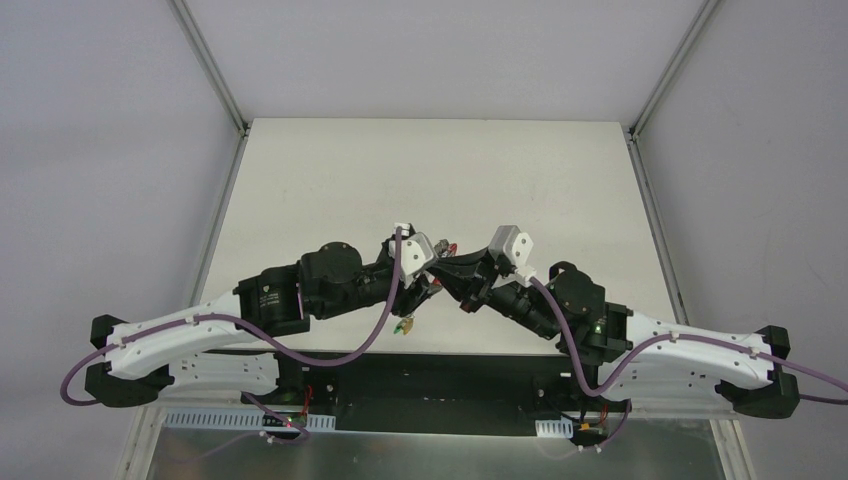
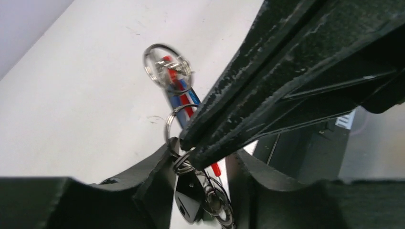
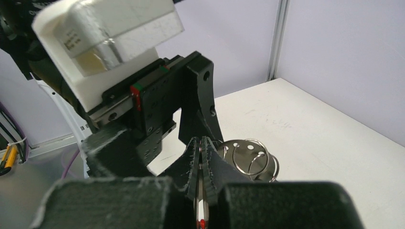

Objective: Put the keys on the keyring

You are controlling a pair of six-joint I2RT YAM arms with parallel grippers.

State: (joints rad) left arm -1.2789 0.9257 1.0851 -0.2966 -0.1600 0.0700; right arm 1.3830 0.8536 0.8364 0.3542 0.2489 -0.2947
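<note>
1. Table [image 1: 420, 170]: bare pale top with plenty of open room behind and to both sides of the work. The walls [image 1: 100, 150] are well apart from it. The work hangs in mid-air, nearer the front edge than the back, so a drop likely lands on the top, close to the arm bases.
2. Right gripper [image 3: 202, 148]: clamped tight at the tips, pinching the keyring edge-on. A red bit pokes out below its fingers.
3. Left gripper [image 2: 203, 157]: fingers stand apart on either side of the key bunch. Can't tell if the pads actually bite. The two grippers are tip to tip, so there's very little room to re-angle without a knock.
4. Keys [image 2: 188, 202]: bunch sits between the left fingers, black head lowest. A green-yellow key [image 1: 405, 325] dangles under the grippers in the top view. Judgement: they're light, stiff and slick, and they swing freely. Best taken by the plastic head, flat faces across the pads.
5. Keyring [image 2: 183, 162]: up in the air between both grippers, above the table. Judgement: it's thin springy wire, slippery, and prone to twisting out of a pinch. Grip across the wire, away from the split end, so the gap stays free.
</note>
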